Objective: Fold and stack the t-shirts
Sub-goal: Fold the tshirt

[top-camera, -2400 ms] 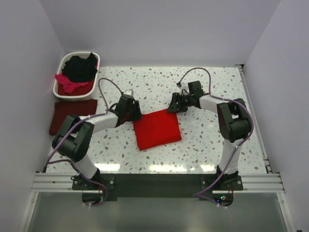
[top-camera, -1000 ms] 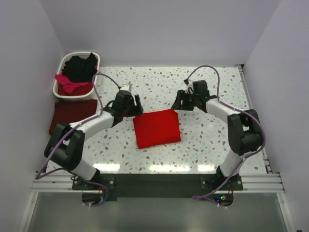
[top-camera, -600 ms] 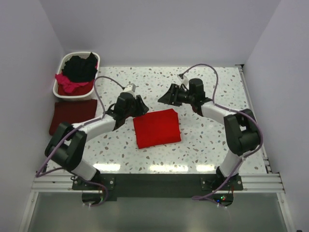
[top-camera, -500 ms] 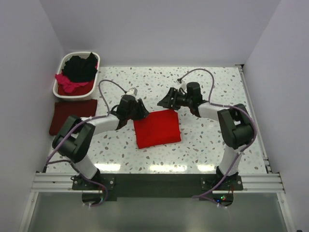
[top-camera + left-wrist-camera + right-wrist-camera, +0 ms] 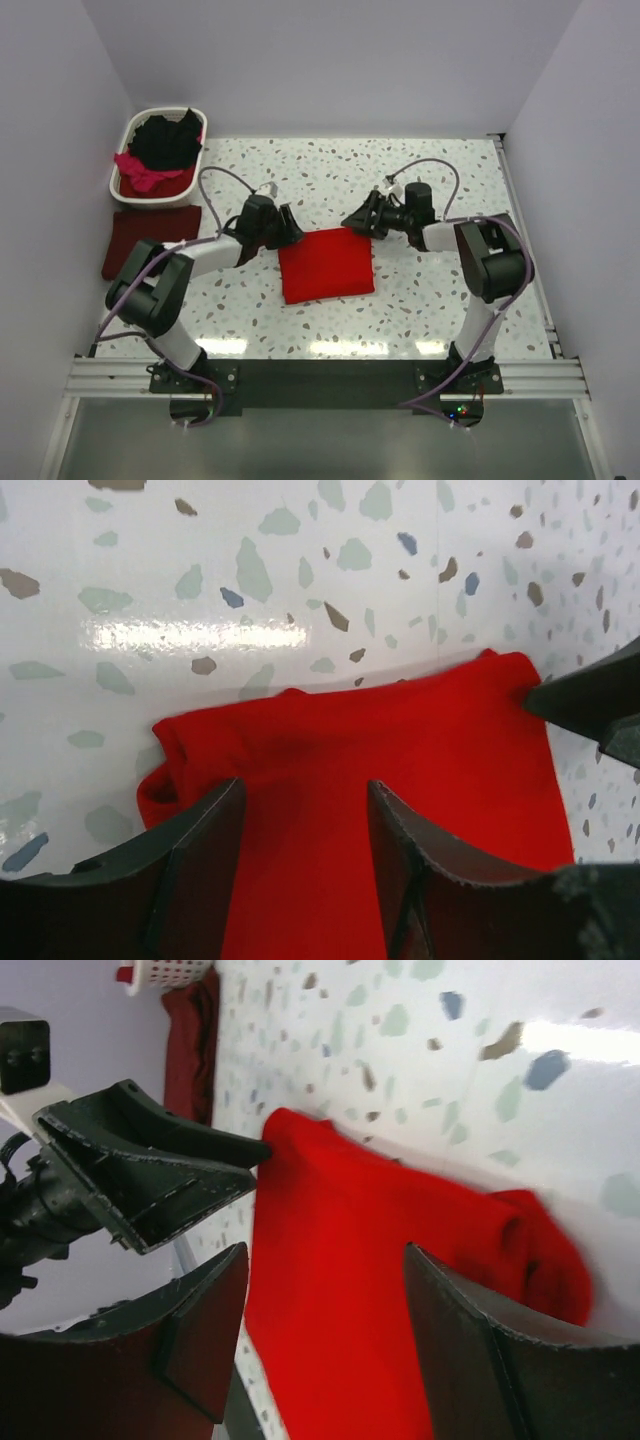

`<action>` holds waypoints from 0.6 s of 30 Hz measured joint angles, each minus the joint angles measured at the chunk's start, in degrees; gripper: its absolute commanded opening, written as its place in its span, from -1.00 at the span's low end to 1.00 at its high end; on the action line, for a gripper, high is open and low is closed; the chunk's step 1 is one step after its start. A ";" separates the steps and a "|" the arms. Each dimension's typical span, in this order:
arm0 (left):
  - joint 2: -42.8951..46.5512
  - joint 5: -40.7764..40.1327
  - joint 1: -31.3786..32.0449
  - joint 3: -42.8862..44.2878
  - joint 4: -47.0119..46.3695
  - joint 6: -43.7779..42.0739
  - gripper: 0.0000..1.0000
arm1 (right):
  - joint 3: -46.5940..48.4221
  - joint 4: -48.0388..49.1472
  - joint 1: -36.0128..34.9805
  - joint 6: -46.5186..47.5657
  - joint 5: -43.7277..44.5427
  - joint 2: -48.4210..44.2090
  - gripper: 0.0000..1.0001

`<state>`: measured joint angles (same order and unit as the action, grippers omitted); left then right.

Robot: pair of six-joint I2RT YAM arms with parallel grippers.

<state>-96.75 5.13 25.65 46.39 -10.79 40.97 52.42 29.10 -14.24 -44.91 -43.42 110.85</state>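
The folded maroon t-shirt (image 5: pixel 150 240) lies at far left, just in front of the basket (image 5: pixel 117 172). Both arms, backed off a second ago, have returned to the far edge of the folded red t-shirt (image 5: pixel 326 264); a pickup for stacking appears imminent. The left gripper (image 5: pixel 305 815) straddles its far-left corner, jaws spread. The right gripper (image 5: pixel 325 1280) straddles the far-right corner, likewise spread, nothing pinched.

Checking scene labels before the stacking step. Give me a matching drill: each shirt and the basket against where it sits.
Things:
1. red t-shirt
2. maroon t-shirt
3. black t-shirt
4. laundry basket

Places:
A. inside the basket
B. far-left corner of the table
C. table centre, folded
D. flat on the table, just in front of the basket

Pairs: 1-C, 2-D, 3-A, 4-B
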 measured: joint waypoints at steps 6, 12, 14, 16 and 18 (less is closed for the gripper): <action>13.46 -2.62 6.84 -0.55 5.22 0.20 -0.10 | -8.24 4.24 -2.45 -4.76 -2.80 -15.06 0.35; 20.72 1.99 11.82 -11.63 -0.26 4.15 -0.19 | -20.85 11.78 -6.64 -8.04 -4.31 -19.96 0.32; 19.37 2.91 11.56 -16.72 -1.03 6.12 -0.23 | -25.07 13.44 -6.14 -8.09 -4.24 -17.86 0.31; 17.75 3.72 11.50 -21.27 -2.25 7.98 -0.25 | -29.07 15.96 -4.72 -8.17 -4.26 -13.66 0.29; 17.27 5.20 11.10 -24.15 -6.54 10.45 -0.28 | -30.77 21.27 -2.93 -9.94 -7.13 -9.25 0.27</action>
<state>-79.48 10.33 36.75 22.24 -17.32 51.42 21.65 50.37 -17.17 -54.85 -50.54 101.60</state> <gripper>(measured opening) 0.370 0.635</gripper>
